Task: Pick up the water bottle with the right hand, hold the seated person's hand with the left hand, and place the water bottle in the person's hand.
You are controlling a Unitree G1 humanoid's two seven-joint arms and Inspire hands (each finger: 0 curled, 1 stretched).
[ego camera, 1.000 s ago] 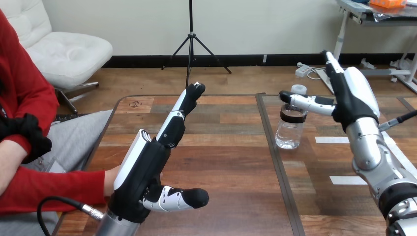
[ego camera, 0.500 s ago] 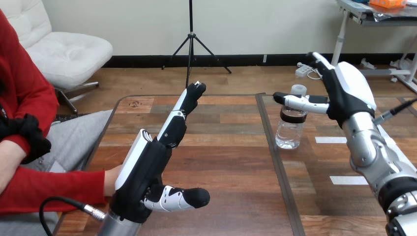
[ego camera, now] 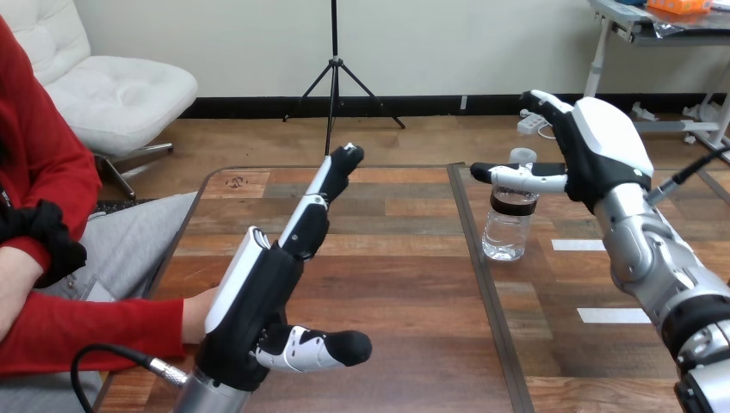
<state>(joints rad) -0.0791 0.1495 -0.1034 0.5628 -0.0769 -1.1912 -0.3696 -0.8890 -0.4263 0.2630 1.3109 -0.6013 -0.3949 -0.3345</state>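
While the left hand (ego camera: 254, 301) stays raised, fingers straight, with the person's hand (ego camera: 196, 314) just beside its palm, the right hand (ego camera: 603, 155) has shifted leftward. White tape strips (ego camera: 580, 245) lie on the table (ego camera: 396, 258) near the upright water bottle (ego camera: 506, 232); the right hand's thumb (ego camera: 525, 178) crosses its neck, fingers spread open, grasping nothing.

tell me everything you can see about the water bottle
The water bottle is clear plastic with a white cap and a dark band below its neck. It stands upright on the wooden table, just right of its dark seam. The right hand, open, has its thumb across the neck; whether they touch is unclear.
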